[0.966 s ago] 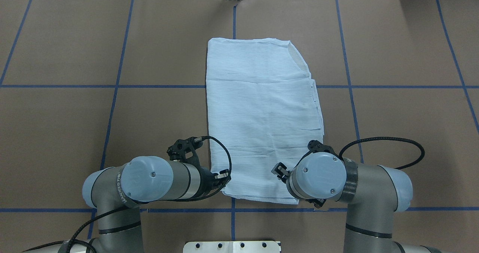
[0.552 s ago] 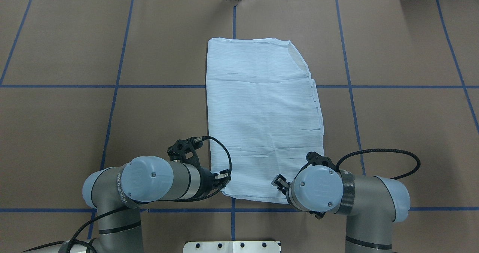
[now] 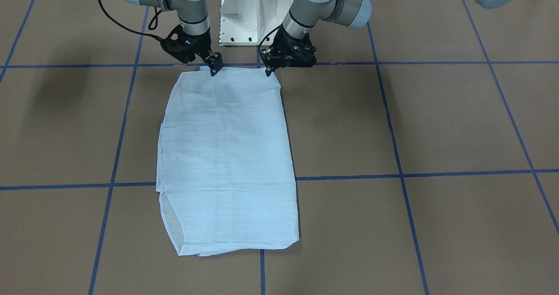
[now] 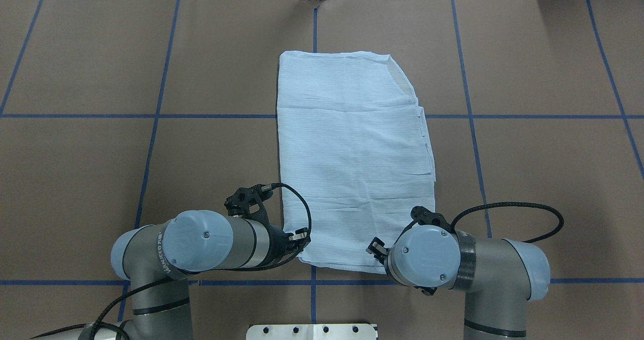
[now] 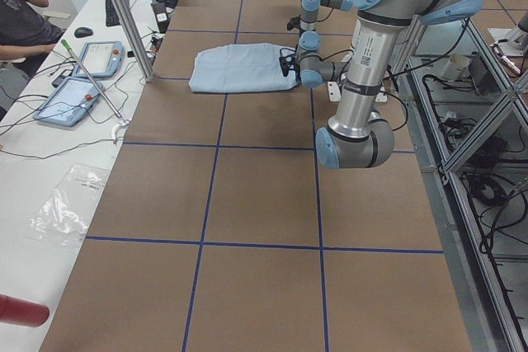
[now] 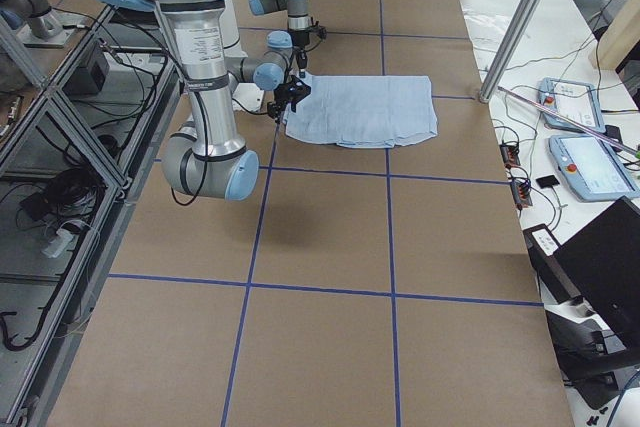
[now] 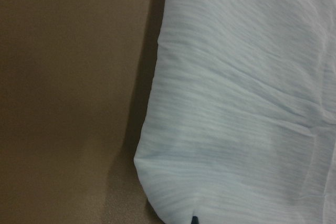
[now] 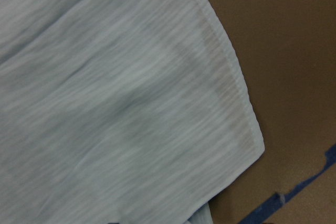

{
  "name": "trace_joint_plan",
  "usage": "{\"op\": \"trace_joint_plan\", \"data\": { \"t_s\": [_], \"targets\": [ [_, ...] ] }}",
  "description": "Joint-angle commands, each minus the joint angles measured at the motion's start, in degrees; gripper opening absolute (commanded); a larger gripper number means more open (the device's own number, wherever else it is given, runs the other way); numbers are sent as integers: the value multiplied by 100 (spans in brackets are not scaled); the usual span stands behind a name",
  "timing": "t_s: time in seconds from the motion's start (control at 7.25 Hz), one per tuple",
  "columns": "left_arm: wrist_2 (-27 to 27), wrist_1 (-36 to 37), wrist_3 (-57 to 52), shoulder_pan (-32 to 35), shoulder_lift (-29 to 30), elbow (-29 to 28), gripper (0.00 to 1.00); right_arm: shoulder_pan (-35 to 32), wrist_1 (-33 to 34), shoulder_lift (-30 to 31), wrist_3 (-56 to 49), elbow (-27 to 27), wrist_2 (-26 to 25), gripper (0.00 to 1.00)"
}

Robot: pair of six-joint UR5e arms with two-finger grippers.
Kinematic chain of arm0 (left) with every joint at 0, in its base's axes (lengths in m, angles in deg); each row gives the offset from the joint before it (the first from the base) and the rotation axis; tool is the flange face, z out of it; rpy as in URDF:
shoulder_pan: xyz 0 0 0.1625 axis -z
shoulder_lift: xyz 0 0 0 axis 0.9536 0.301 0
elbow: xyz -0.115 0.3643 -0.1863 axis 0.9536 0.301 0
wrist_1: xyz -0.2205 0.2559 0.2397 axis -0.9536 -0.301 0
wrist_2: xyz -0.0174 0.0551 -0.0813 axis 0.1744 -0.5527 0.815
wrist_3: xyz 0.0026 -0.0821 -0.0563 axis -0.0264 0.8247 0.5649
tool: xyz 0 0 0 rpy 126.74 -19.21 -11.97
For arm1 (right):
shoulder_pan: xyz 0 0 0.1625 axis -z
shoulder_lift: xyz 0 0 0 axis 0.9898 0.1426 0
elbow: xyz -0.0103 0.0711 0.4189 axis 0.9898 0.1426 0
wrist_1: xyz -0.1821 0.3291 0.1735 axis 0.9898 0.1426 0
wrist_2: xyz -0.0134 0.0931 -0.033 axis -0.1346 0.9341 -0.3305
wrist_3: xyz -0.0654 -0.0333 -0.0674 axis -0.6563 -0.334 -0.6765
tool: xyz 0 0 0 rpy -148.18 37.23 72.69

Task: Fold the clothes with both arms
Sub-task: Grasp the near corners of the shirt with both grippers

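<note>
Covering the table (image 4: 100,179) at its centre, the light blue shirt (image 4: 352,154) lies flat, folded into a long oblong. The left gripper (image 3: 267,71) and the right gripper (image 3: 214,70) touch its robot-side edge near the corners. I cannot tell how wide either gripper's jaws stand.

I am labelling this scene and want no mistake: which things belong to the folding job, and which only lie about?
Belong to the job:
light blue shirt
left gripper
right gripper

Only lying about, on the side bench:
two control tablets
clear plastic bag
red cylinder
</note>
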Motion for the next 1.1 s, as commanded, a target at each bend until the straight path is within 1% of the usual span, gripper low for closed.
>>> {"op": "trace_joint_plan", "data": {
  "t_s": [0.0, 0.14, 0.28, 0.41, 0.55, 0.69, 0.97],
  "targets": [
    [0, 0, -1, 7, 0, 0, 0, 6, -7, 1, -37, 55, 0, 83],
    [0, 0, -1, 7, 0, 0, 0, 6, -7, 1, -37, 64, 9, 83],
    [0, 0, -1, 7, 0, 0, 0, -3, -7, 1, -37, 64, 9, 75],
    [0, 0, -10, 16, 0, 0, 0, -3, -7, 1, -46, 64, 17, 59],
    [0, 0, -1, 16, 0, 0, 0, -3, -7, 1, -46, 64, 17, 38],
    [0, 0, -10, 34, 0, 9, 0, -3, -7, 1, -46, 64, 17, 29],
    [0, 0, -10, 43, 0, 0, 0, 5, 11, 10, -46, 55, 18, 14]
  ]
}}
